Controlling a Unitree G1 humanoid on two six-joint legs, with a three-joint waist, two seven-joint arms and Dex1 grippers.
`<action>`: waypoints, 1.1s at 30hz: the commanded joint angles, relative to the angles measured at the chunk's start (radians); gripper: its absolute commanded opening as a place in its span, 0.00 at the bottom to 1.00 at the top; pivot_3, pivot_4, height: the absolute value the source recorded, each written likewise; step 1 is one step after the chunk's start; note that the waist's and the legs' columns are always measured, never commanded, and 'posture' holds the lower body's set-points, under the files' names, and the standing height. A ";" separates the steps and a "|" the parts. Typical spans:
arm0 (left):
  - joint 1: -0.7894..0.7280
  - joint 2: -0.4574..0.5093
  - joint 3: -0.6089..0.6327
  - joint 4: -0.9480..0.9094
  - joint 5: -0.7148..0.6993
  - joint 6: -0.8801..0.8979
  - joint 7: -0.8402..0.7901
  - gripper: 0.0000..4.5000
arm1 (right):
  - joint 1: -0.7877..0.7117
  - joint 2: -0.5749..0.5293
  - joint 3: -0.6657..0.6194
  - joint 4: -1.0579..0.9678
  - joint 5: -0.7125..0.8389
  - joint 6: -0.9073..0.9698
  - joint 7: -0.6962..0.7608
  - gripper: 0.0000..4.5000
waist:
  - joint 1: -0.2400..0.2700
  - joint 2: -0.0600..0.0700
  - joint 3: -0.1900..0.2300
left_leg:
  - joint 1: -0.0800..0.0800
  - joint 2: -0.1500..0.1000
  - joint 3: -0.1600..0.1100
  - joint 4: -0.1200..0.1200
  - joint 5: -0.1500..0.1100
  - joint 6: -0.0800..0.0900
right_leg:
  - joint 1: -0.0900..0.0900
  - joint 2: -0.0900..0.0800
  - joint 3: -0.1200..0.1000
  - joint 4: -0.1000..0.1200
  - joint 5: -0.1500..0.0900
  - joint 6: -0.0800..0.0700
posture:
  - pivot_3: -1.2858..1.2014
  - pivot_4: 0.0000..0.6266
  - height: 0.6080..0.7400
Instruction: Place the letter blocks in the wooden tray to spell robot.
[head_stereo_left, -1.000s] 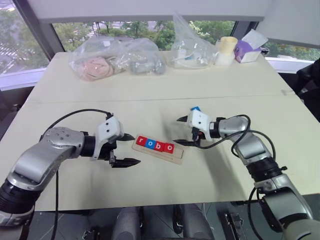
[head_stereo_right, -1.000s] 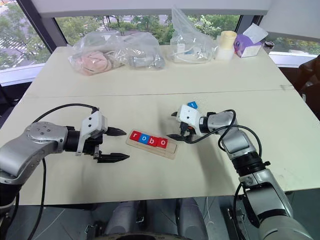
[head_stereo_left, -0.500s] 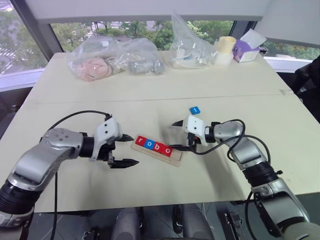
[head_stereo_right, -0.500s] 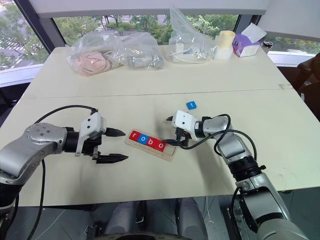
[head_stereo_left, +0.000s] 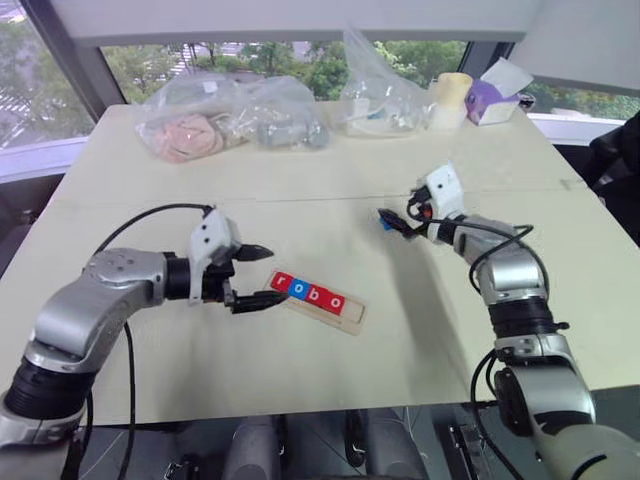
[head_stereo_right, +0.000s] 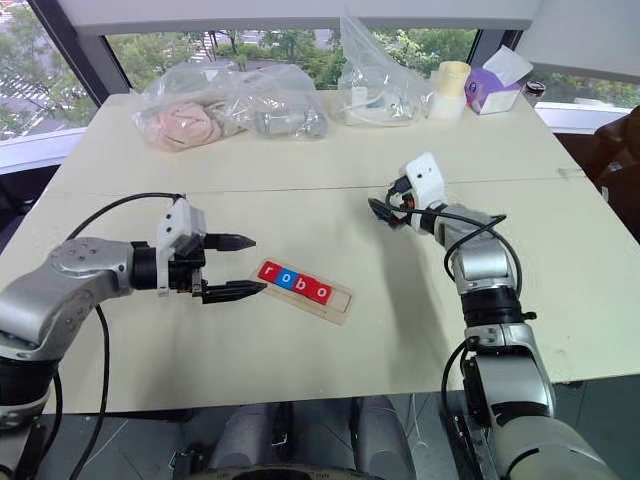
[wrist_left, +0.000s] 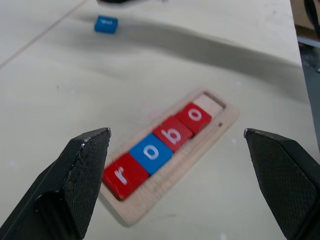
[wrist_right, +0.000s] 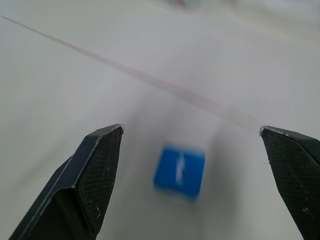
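Four letter blocks (wrist_left: 157, 149) reading "robo" are seen seated in the wooden tray (head_stereo_left: 318, 300) near the bench's (head_stereo_left: 300, 190) front, with the slot's last space left bare. The fifth, a blue block (wrist_right: 179, 171), lies apart on the bench, framed between the spread fingers of the right tool (head_stereo_right: 385, 212), untouched. The left tool (head_stereo_left: 258, 276), its fingers also parted and empty, is held just beside the tray's "r" end. Clear plastic bags (head_stereo_left: 232, 118), a pale cup (head_stereo_left: 452, 100) and a purple tissue box (head_stereo_left: 494, 98) are lined along the far edge. The blue block's white letter is shown by the right wrist view, though blurred.
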 joint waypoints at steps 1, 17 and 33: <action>-0.029 0.009 0.030 0.009 0.000 -0.006 0.011 1.00 | -0.014 0.033 -0.015 0.008 0.018 0.021 -0.048 0.99 | -0.002 0.000 0.000 | 0.000 0.000 0.000 0.000 0.000 0.000 | 0.000 0.000 0.000 0.000 0.000 0.000 | 0.52 0.24 0.99; -0.021 -0.027 0.068 0.025 0.005 -0.015 0.111 1.00 | -0.070 0.092 0.045 0.178 -0.064 -0.108 -0.177 0.27 | -0.001 0.000 0.000 | 0.001 0.000 -0.001 0.000 0.000 0.000 | 0.001 0.001 0.000 0.001 0.000 0.000 | 0.52 0.24 0.99; -0.024 -0.065 -0.058 0.027 0.102 -0.116 0.077 1.00 | 0.469 0.302 -0.209 -1.169 -0.038 0.820 -0.527 0.27 | -0.002 0.002 -0.001 | 0.000 0.001 0.000 -0.002 0.000 -0.001 | -0.001 0.000 0.000 0.000 -0.001 0.001 | 0.52 0.24 0.99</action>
